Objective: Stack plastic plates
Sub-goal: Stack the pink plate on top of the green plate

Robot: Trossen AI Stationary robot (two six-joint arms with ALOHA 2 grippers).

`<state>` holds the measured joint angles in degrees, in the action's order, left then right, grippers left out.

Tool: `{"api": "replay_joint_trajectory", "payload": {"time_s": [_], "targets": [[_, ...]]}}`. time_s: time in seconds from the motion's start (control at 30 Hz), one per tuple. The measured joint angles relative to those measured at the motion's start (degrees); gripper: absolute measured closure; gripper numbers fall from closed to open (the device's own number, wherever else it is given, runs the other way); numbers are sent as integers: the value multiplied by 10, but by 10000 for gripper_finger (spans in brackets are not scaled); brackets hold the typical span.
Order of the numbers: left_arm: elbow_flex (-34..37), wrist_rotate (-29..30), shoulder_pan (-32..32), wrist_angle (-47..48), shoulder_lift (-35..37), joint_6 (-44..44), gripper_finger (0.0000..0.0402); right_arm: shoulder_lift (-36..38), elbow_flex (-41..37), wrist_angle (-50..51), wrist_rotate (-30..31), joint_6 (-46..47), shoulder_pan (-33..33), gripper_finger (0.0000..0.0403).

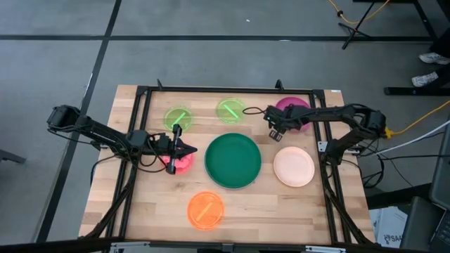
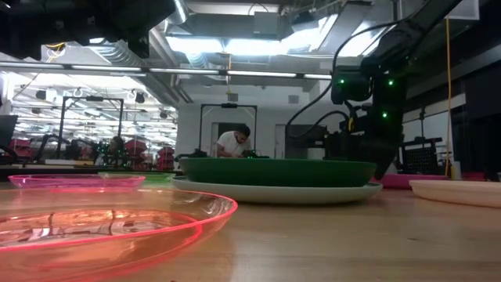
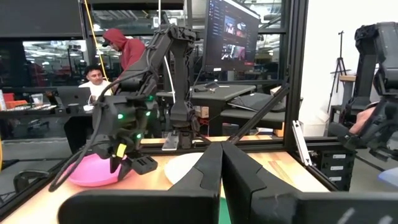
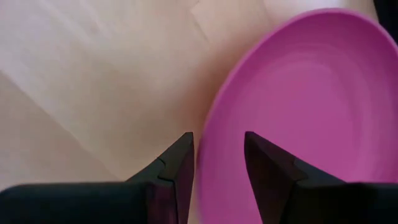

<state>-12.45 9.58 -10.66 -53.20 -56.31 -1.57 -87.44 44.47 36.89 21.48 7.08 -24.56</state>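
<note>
The dark green plate [image 1: 233,160] lies mid-table on a pale plate whose rim [image 2: 235,190] shows beneath it. The magenta plate [image 1: 295,111] rests flat at the far right. My right gripper [image 1: 275,131] is open and points down at the magenta plate's near-left rim [image 4: 208,149], one finger over the plate and one outside it. My left gripper [image 1: 185,149] is shut and hovers level over the red-pink plate [image 1: 177,162]. The peach plate [image 1: 294,166], the orange plate [image 1: 205,209] and two translucent green plates [image 1: 178,117] [image 1: 230,110] lie flat on the table. My right gripper has its fingers [image 4: 177,165] on either side of the magenta plate's rim, coming from above. Whether they touch the rim I cannot tell. The plate lies flat on the table.
A black frame [image 1: 140,95] runs around the table top, with a post on the near side. Bare wood lies between the orange plate and the peach plate [image 1: 260,207]. People sit at desks in the room behind.
</note>
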Motion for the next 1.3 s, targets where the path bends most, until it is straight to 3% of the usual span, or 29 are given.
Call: {"api": "replay_joint_trajectory", "payload": {"time_s": [0.43, 0.8, 1.03, 1.3], "targets": [[0, 0, 0, 0, 0, 1, 398, -28, 0, -24, -15, -16, -11, 277], [0, 0, 0, 0, 0, 1, 398, -42, 0, -32, -8, -38, -10, 394], [0, 0, 0, 0, 0, 1, 398, -34, 0, -27, 18, -60, -9, 390], [0, 0, 0, 0, 0, 1, 398, 26, 1, -18, 19, -61, 12, 397]]}}
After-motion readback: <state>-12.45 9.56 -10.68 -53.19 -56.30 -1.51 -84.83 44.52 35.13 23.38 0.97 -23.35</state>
